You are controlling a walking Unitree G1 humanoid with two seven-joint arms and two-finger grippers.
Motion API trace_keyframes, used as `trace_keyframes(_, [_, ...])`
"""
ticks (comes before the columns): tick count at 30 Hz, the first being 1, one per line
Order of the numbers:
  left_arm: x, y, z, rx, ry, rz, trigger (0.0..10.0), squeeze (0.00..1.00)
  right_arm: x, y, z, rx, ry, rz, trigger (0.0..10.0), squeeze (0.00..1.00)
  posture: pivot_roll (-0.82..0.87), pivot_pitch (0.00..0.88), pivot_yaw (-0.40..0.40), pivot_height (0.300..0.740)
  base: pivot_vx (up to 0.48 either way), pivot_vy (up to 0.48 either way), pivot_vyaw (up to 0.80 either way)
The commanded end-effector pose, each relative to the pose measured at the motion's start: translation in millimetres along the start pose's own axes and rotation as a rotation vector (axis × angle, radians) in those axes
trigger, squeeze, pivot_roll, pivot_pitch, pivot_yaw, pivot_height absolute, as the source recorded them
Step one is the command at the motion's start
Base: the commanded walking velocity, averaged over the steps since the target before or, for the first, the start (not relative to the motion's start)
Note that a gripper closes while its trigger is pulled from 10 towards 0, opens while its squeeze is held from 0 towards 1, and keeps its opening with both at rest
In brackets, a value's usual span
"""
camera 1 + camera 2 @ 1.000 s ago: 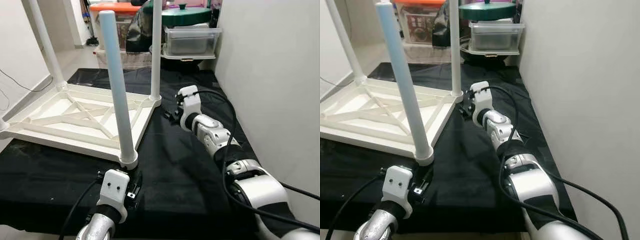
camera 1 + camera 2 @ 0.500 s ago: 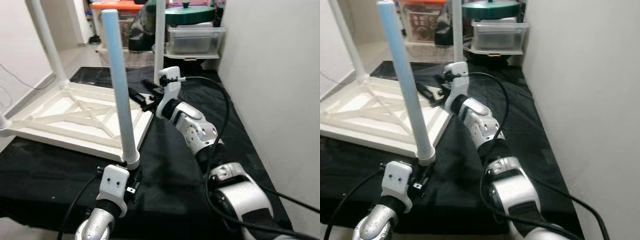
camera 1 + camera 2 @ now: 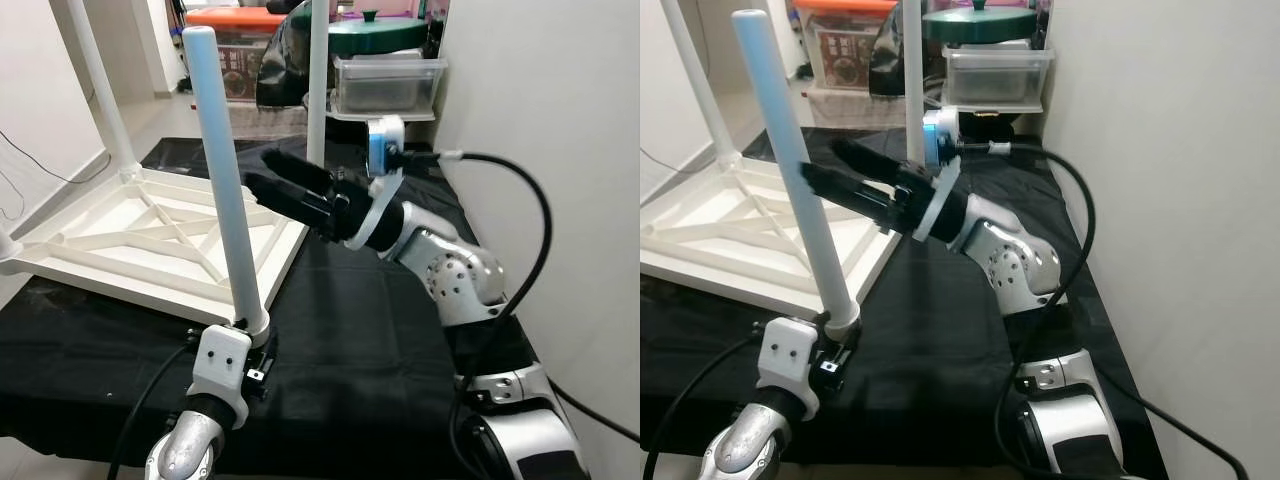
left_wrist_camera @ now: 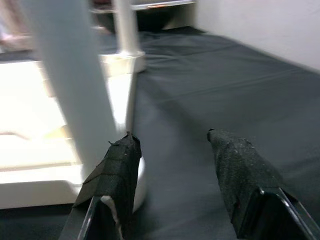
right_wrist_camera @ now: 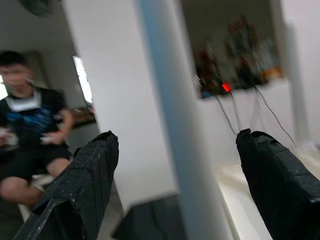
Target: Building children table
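The right gripper (image 3: 275, 176) reaches toward the near table leg (image 3: 222, 190), fingers spread, holding nothing; its wrist view shows a seated person (image 5: 27, 135) beyond. The left gripper (image 4: 172, 145), fingers apart, flanks that leg's base on the upturned white table (image 3: 130, 235) on black cloth (image 3: 350, 330). No legible writing.

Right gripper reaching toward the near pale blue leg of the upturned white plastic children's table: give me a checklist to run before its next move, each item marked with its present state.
1. Right gripper open: ok, black fingers spread wide.
2. Aimed at the near pale blue table leg: ok; in the right wrist view the leg stands between the fingers.
3. Fingers around the leg: not ok, tips stop short of it.
4. Left gripper at the leg's base: ok; open, one finger beside the socket.
5. Upturned white plastic table top flat on the black cloth: ok.
6. Leg fully seated in its socket: cannot tell.
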State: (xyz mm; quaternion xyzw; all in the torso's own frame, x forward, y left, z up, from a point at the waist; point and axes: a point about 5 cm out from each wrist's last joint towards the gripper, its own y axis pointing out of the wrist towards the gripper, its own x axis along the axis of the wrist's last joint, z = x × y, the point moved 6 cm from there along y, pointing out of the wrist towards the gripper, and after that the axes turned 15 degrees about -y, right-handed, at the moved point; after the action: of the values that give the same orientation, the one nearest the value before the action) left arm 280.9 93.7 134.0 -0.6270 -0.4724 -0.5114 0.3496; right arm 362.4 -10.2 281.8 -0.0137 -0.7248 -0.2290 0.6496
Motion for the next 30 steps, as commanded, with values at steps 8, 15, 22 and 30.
trace_keyframes(8, [-19,53.8,-10.3,-0.213,-0.005,0.143,10.0,0.00,-22,-28.5,-69.7,-0.449,-0.015,0.102,10.0,0.00,-0.03,0.000,-0.005,0.740,0.000,0.000,0.00])
trace_keyframes(15, [10,101.6,28.5,-0.112,0.025,0.094,10.0,0.00,-31,-62.9,-95.1,-0.737,-0.094,0.160,10.0,0.00,-0.04,0.044,0.050,0.740,0.000,0.000,0.00])
trace_keyframes(22, [25,116.6,42.7,-0.061,0.065,0.069,10.0,0.00,-38,-74.7,-99.0,-0.803,-0.103,0.172,10.0,0.00,-0.03,0.084,0.068,0.740,0.000,0.000,0.00])
trace_keyframes(30, [54,126.8,79.3,0.168,0.225,-0.025,10.0,0.00,-46,-83.0,-103.4,-0.849,-0.132,0.208,10.0,0.00,-0.02,0.100,0.072,0.740,0.000,0.000,0.00])
